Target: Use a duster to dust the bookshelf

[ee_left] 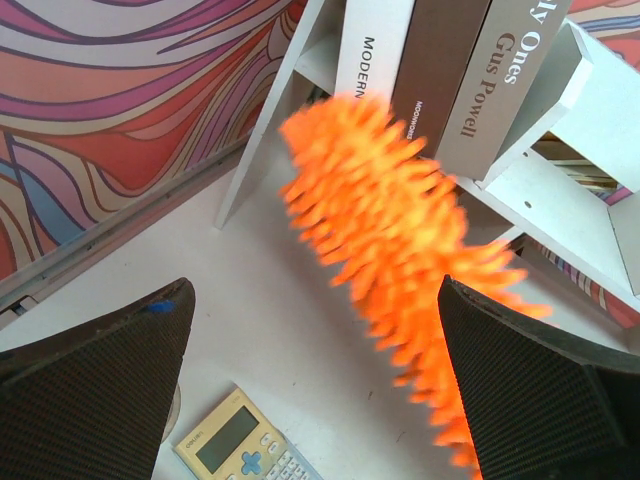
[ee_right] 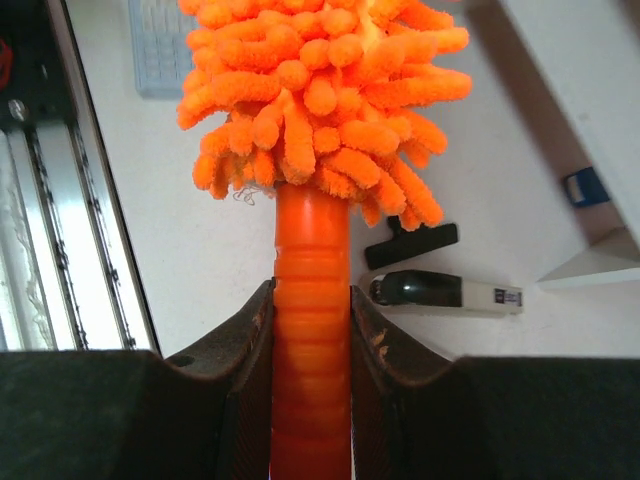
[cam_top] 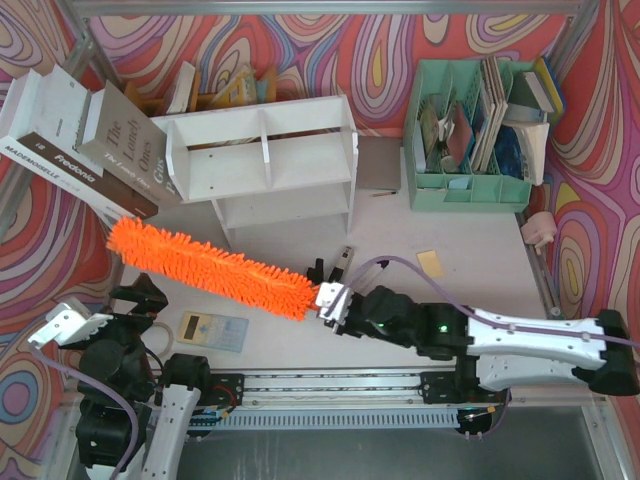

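The right gripper (ee_right: pixel 312 300) is narrowed onto the short ribbed orange plastic handle (ee_right: pixel 312 350) of the long fluffy orange microfibre duster (cam_top: pixel 210 265); the jaws press on both sides of the handle just below the pile, a grip low enough to leave the whole head free for wiping. The arm reaches in from the right, so the head slants up and left across the white tabletop (cam_top: pixel 400 250). Its far tip is at the left end of the wide white wooden two-tier bookshelf (cam_top: pixel 300 160), close under the pale and brown hardback books (cam_top: pixel 80 150) leaning there. In the left wrist view the pile is blurred against the shelf edge, so I cannot tell whether it touches. My judgement is that this slant is meant for a sweep along the shelf front.

The left gripper (ee_left: pixel 315 290) has its jaws spread wide with nothing between them; it hangs near the table's left corner, probably parked out of the duster's path. A cream pocket calculator (cam_top: pixel 212 330) lies just beside the duster's lower side and could be brushed by a low stroke; a white-and-black stapler (ee_right: pixel 450 292) lies near the handle.
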`<action>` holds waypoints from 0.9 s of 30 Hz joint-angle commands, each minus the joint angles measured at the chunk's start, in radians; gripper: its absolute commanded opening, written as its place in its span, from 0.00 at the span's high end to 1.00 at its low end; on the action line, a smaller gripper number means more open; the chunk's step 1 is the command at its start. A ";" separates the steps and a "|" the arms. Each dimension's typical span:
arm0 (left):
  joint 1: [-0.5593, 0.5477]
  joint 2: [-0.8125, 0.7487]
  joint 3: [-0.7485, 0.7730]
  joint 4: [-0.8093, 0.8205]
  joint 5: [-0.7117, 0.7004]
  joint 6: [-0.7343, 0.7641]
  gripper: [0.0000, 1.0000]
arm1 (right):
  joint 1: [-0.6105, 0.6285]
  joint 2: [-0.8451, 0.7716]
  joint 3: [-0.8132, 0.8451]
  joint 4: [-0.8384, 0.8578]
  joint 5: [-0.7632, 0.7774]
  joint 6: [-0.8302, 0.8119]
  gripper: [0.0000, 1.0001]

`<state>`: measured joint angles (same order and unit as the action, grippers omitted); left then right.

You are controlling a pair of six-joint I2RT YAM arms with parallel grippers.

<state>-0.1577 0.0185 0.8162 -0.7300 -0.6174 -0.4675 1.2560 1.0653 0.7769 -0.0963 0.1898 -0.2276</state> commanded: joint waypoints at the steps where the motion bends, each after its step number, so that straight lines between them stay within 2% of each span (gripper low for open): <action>1: -0.006 0.003 -0.010 0.026 0.005 0.003 0.01 | -0.004 -0.130 0.039 -0.021 0.021 -0.023 1.00; 7: -0.005 0.006 -0.011 0.025 0.009 0.001 0.01 | -0.004 -0.183 0.076 0.014 0.050 -0.042 1.00; 12: -0.005 0.010 -0.011 0.024 0.014 0.001 0.01 | -0.004 -0.058 0.141 0.006 0.264 -0.036 1.00; 17: -0.005 0.014 -0.012 0.027 0.016 0.001 0.01 | -0.006 -0.004 0.114 0.038 0.250 -0.016 1.00; 20: -0.005 0.014 -0.011 0.025 0.015 0.000 0.01 | -0.005 -0.004 0.096 -0.003 0.222 0.006 1.00; 27: -0.005 0.020 -0.012 0.029 0.020 -0.001 0.02 | -0.005 -0.131 -0.002 -0.062 0.171 0.032 1.00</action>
<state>-0.1577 0.0200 0.8146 -0.7300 -0.6094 -0.4675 1.2552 1.0176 0.8089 -0.1352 0.3618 -0.2256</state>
